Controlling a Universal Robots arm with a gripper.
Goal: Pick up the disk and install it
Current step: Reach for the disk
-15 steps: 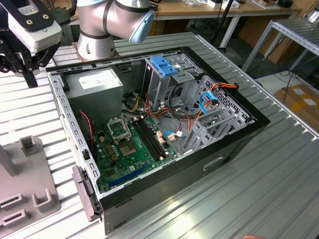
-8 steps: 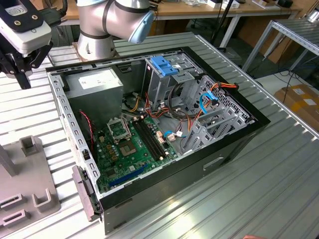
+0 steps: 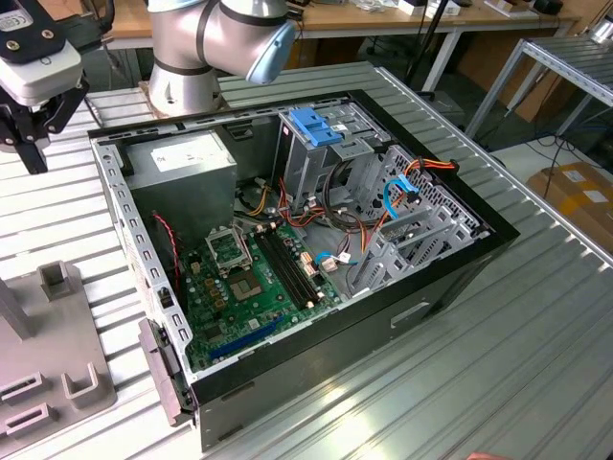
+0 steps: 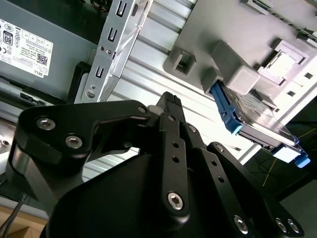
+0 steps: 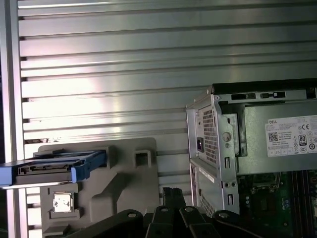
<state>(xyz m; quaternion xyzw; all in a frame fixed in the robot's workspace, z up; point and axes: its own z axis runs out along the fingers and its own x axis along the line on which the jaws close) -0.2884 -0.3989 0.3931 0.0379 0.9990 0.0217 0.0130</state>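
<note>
The disk [image 5: 49, 168] is a grey-metal drive in a bright blue carrier. It stands on edge in a slot of a grey fixture [image 5: 124, 183] on the ribbed metal table. In the second wrist view the disk [image 4: 257, 119] juts out from that fixture [image 4: 223, 29]. My gripper [image 5: 172, 191] hangs above the table between the fixture and the computer case, apart from the disk. Its black fingers [image 4: 170, 101] are shut together with nothing between them. In the exterior view the gripper [image 3: 24, 144] is at the far left, above the table beside the case.
An open computer case [image 3: 460, 278] lies in the middle of the table, with a green motherboard [image 3: 254, 278], a power-supply box [image 3: 187, 158] and a grey cage with a blue cap [image 3: 316, 125]. The grey fixture [image 3: 57, 364] sits at the exterior view's lower left.
</note>
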